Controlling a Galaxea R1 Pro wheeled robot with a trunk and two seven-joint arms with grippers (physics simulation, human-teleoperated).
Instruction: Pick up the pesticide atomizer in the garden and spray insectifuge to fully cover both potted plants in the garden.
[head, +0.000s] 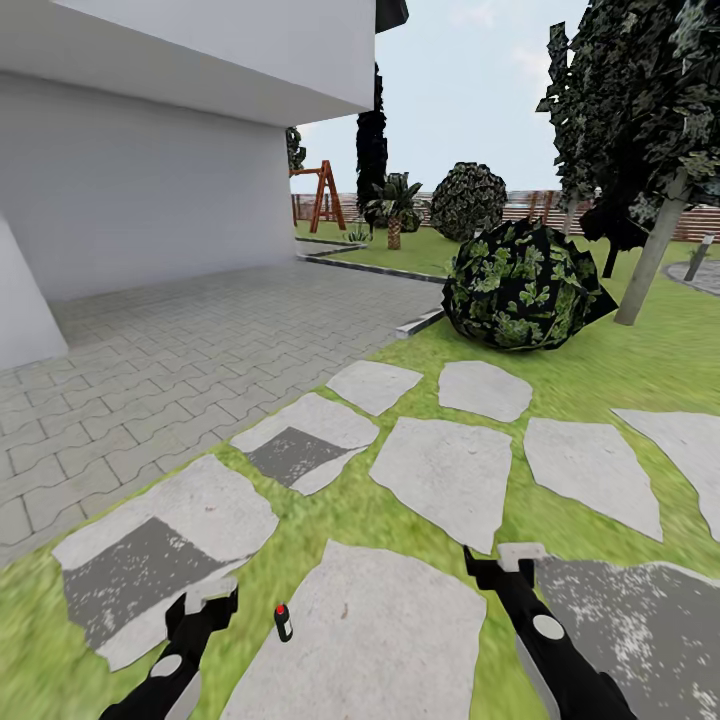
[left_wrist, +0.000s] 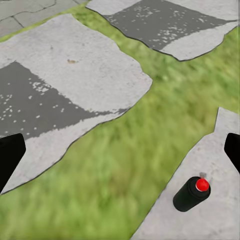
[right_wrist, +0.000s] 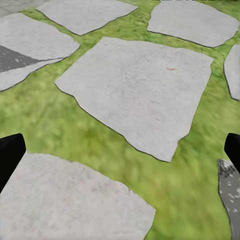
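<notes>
— Stepping stones (head: 440, 470) cross the lawn (head: 620, 350) beside grey paving (head: 200, 340). Where is the pesticide atomizer (head: 284, 622)?

— Upright on the near stone's edge, red-capped, just right of the left gripper (head: 205, 602), apart from it.

— And the jaws?

— Left gripper spread wide, empty. Right gripper (head: 500, 562) spread too in its wrist view (right_wrist: 120, 155), over grass and stone.

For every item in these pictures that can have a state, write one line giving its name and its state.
pesticide atomizer: upright near the edge of a stepping stone, not held, red cap on top.
left gripper: jaws open, empty, beside the atomizer and apart from it.
right gripper: jaws open, empty, above stones and grass.
swing frame: standing, far off by the fence.
</notes>
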